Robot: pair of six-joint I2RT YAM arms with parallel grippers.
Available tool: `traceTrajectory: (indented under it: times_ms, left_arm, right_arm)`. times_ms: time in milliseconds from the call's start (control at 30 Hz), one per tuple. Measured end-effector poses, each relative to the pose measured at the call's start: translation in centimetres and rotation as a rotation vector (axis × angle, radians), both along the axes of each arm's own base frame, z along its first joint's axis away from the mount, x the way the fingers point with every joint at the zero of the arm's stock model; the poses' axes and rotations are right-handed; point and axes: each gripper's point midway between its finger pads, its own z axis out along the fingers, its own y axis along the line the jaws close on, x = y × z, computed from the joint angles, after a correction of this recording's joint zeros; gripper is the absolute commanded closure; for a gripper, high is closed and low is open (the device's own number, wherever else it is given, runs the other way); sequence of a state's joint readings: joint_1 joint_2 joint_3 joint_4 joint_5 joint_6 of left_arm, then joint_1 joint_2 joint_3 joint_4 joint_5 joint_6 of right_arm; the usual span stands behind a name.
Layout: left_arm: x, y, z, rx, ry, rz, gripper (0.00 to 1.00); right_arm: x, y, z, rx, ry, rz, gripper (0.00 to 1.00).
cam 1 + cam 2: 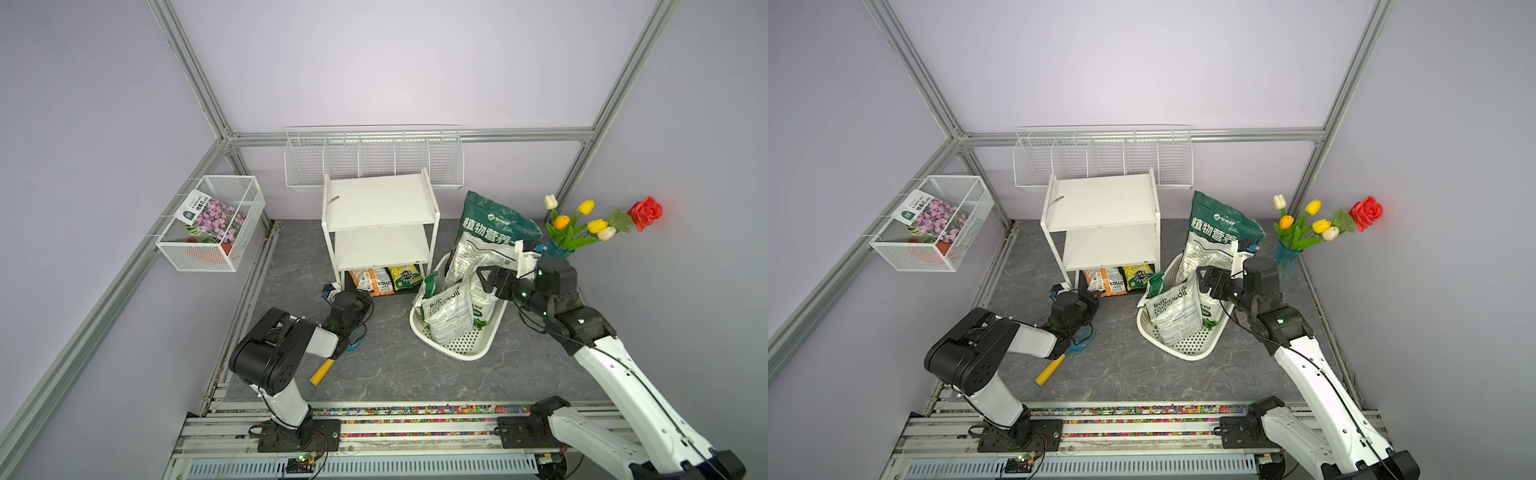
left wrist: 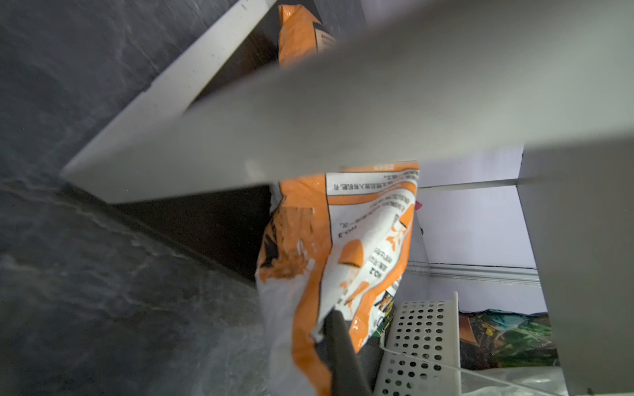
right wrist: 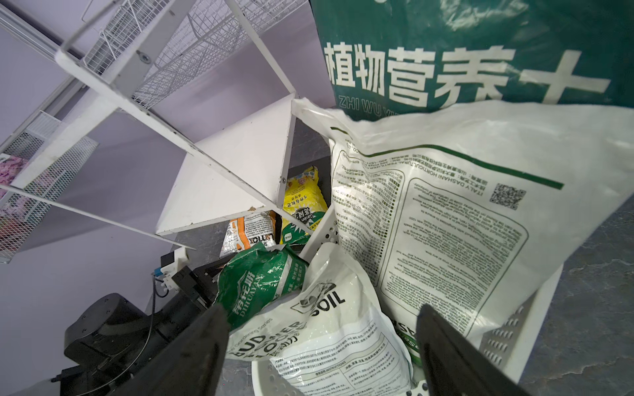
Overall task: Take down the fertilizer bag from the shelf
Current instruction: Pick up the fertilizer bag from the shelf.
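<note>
The white three-tier shelf [image 1: 380,203] [image 1: 1100,203] stands at the back of the dark floor. On its lowest tier lean an orange-and-white fertilizer bag [image 1: 372,280] [image 1: 1104,280] [image 3: 245,233] and a yellow bag [image 1: 405,276] [image 1: 1138,276]. My left gripper [image 1: 351,299] [image 1: 1088,297] reaches low to the shelf's front left corner. In the left wrist view it [image 2: 326,325] is shut on the near edge of the orange bag [image 2: 360,240]; only one dark finger [image 2: 338,343] shows. My right gripper [image 1: 486,278] [image 1: 1208,278] [image 3: 322,312] hangs open over the bags in the basket, holding nothing.
A white perforated basket [image 1: 457,353] [image 1: 1187,353] with several soil bags lies right of the shelf, a tall green-topped bag [image 1: 490,232] standing in it. A flower vase [image 1: 561,245] stands behind my right arm. A yellow-handled tool [image 1: 322,371] lies under my left arm. Wire baskets [image 1: 374,162] [image 1: 212,224] hang on the walls.
</note>
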State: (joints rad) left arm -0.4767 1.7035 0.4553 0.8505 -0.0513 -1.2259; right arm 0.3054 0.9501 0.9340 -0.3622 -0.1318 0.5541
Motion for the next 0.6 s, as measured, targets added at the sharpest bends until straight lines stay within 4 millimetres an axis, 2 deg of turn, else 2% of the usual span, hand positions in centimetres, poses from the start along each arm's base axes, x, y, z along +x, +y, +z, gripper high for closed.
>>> traceTrajectory:
  times_ms: [133,367,600]
  left_arm:
    - [-0.3,-0.1,0.5,-0.012,-0.006,-0.016,1.00]
    - [-2.0,-0.7,2.8,-0.046,-0.049,-0.087,1.00]
    - [-3.4,-0.5,3.3,-0.023,-0.055,-0.122,1.00]
  right_arm:
    - [0.0,0.0,0.0,0.000,-0.001,0.000,0.12]
    - [0.0,0.1,0.1,0.010,0.000,0.003,0.13]
    - [-0.1,0.3,0.3,0.020,-0.005,0.013,0.12]
